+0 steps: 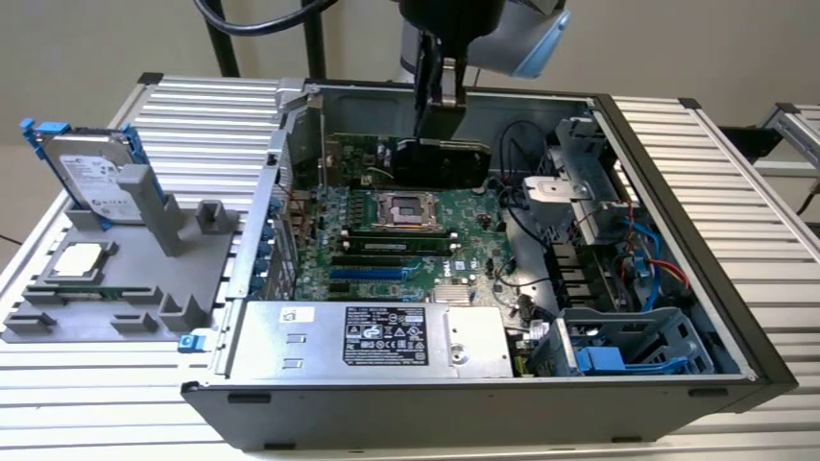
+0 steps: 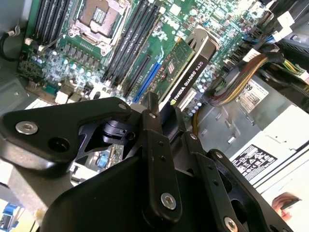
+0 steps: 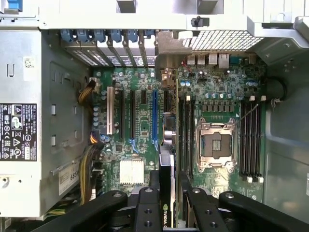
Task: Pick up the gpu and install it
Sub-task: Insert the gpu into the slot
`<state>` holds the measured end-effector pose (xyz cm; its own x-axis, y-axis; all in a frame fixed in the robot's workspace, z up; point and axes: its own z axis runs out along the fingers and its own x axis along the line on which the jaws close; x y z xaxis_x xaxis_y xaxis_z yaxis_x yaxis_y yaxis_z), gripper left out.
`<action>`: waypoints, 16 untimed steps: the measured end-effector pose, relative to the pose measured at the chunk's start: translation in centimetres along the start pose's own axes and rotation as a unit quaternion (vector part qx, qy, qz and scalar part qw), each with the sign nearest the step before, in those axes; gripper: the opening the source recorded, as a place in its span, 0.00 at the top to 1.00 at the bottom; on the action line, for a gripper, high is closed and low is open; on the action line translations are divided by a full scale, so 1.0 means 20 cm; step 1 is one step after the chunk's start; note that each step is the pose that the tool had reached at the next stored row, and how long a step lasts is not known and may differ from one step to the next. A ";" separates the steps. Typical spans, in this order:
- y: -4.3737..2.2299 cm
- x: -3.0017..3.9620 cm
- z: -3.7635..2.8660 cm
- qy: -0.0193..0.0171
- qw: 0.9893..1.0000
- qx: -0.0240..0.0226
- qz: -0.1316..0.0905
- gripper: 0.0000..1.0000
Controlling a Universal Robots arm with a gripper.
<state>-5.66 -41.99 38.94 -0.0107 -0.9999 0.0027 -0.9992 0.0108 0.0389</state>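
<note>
Your claw [image 3: 169, 181] grips the gpu [image 2: 188, 72] by its edge, holding it over the motherboard [image 3: 140, 125].

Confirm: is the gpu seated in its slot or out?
Out: the pincer grips the gpu edge-on above the motherboard.
</note>
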 end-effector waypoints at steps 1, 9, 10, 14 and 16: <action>0.000 0.000 0.002 0.000 1.000 0.000 0.000 1.00; -0.001 0.000 0.021 0.000 1.000 0.000 0.000 1.00; -0.001 0.000 0.024 0.000 1.000 0.000 0.000 1.00; -0.001 0.000 0.037 0.000 1.000 0.000 0.000 1.00; -0.002 0.000 0.038 0.000 1.000 0.000 0.000 1.00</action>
<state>-5.66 -41.99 38.18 -0.0107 -0.9999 0.0027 -0.9992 0.0108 0.0389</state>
